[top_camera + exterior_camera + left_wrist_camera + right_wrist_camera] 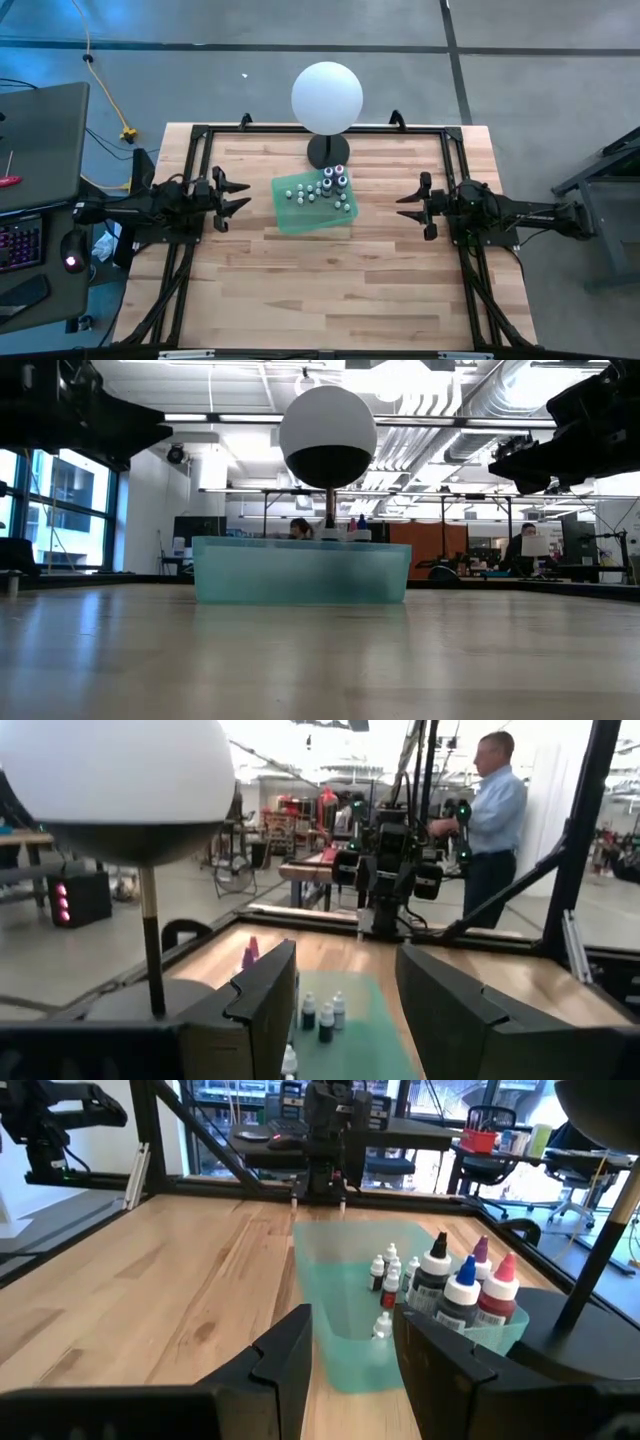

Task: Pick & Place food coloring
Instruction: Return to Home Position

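Table (pixel 300 290) | food coloring (pixel 325 190) in green bin (pixel 298 222) | left tool (pixel 243 197) released | right tool (pixel 405 206) released

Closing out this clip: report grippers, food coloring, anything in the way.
Left gripper open, empty, left of green bin. Right gripper open, empty, opposite side. Food coloring bottles inside bin. Globe lamp behind bin, touching neither arm.

White globe lamp (pixel 326 96) on dark base, far table (pixel 300 290) edge; keyboard (pixel 18 245) (pink-lit) left of table; person (pixel 497 810), blue shirt, beyond.
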Robot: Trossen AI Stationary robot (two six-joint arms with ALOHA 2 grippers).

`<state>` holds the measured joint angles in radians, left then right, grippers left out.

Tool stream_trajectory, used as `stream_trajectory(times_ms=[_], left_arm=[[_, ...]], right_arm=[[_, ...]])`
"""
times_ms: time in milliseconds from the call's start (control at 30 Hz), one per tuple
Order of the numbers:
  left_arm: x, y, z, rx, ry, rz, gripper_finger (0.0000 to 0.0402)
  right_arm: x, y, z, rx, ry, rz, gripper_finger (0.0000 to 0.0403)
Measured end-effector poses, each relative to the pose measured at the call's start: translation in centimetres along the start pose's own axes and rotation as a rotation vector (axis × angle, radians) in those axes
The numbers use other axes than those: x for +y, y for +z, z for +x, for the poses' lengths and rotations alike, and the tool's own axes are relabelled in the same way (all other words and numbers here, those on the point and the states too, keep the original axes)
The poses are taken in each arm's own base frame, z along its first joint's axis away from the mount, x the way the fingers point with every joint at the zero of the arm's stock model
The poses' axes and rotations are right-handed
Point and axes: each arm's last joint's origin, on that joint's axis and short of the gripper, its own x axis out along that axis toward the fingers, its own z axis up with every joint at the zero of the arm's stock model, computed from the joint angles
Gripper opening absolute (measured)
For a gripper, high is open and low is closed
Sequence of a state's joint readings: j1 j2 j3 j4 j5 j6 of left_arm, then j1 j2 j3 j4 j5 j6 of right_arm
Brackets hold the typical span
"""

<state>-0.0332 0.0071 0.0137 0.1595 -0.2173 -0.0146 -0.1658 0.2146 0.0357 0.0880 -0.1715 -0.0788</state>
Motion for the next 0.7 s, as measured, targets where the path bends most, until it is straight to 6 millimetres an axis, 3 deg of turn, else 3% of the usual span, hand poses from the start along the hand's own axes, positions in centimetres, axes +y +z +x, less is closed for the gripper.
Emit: stream_trajectory(times_ms=[333,700], left_arm=[[0.01,-0.41,-0.01,0.039,0.003,-0.034,0.017],[0.02,-0.6,-0.01,0.058,0.004,-0.03,0.017]], right_arm=[[0.0,0.0,0.0,0.0,0.0,0.069,0.0133],[0.0,0.05,0.0,-0.005,0.0,-0.017,0.0133]])
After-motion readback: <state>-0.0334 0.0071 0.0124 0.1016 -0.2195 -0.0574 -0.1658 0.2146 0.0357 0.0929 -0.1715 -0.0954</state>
